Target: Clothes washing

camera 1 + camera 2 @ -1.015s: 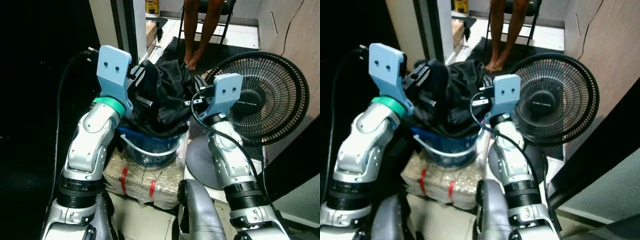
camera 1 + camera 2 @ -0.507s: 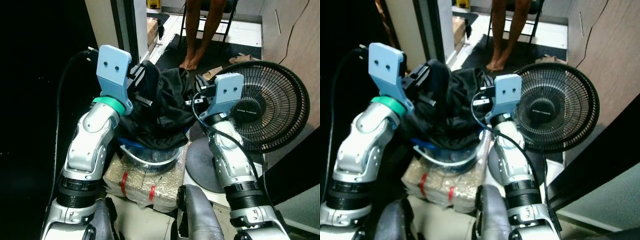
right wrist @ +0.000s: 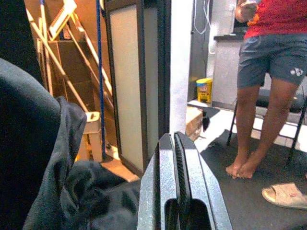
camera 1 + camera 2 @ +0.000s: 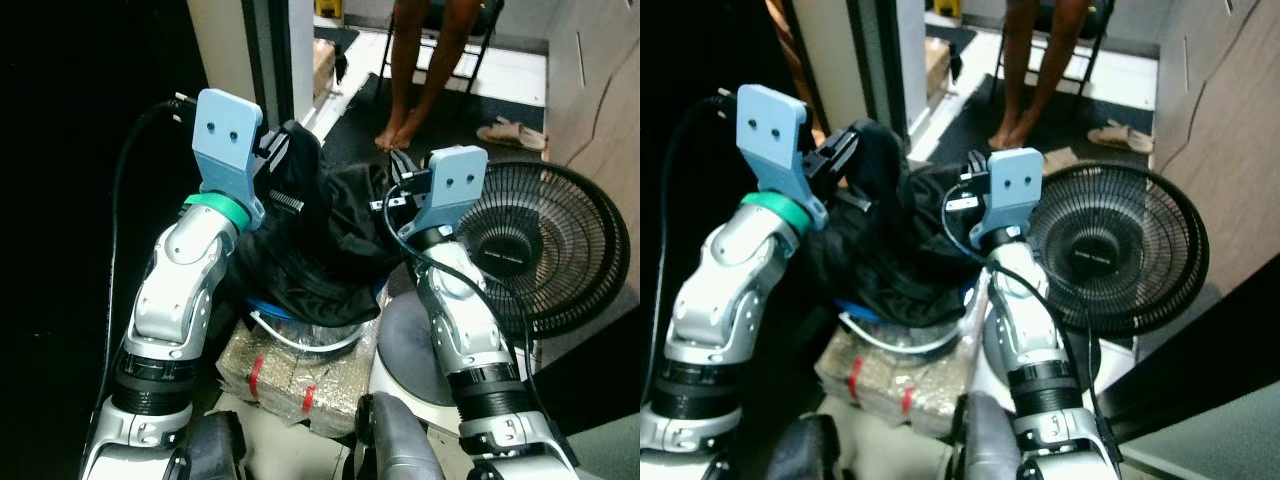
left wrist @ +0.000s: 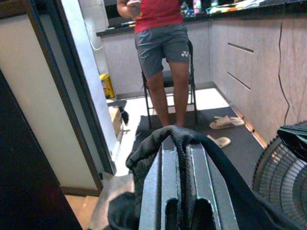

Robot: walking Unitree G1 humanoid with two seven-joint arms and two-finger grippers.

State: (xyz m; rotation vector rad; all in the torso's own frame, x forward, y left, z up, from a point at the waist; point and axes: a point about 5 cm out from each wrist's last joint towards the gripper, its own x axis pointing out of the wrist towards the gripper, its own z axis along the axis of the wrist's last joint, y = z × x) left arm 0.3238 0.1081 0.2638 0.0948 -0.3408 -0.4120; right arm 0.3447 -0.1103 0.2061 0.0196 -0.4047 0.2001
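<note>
Your left claw (image 5: 181, 143) is clamped on a fold of the black clothes (image 4: 320, 235), which drape over it and hide most of the blue bucket (image 4: 300, 325) beneath. Your right claw (image 3: 178, 143) has its fingers pressed together with nothing between them, beside the heap. Compared with a second ago, the clothes hang lower over the bucket, and the view has shifted. The bucket sits on a wrapped bundle (image 4: 290, 365) on the floor beside a fan (image 4: 535, 250); a person (image 5: 160, 43) stands beyond.

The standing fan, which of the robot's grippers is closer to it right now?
Right. The right gripper is just beside the fan, at its rim; the left gripper, shut on the black garment, is across the bucket.
</note>
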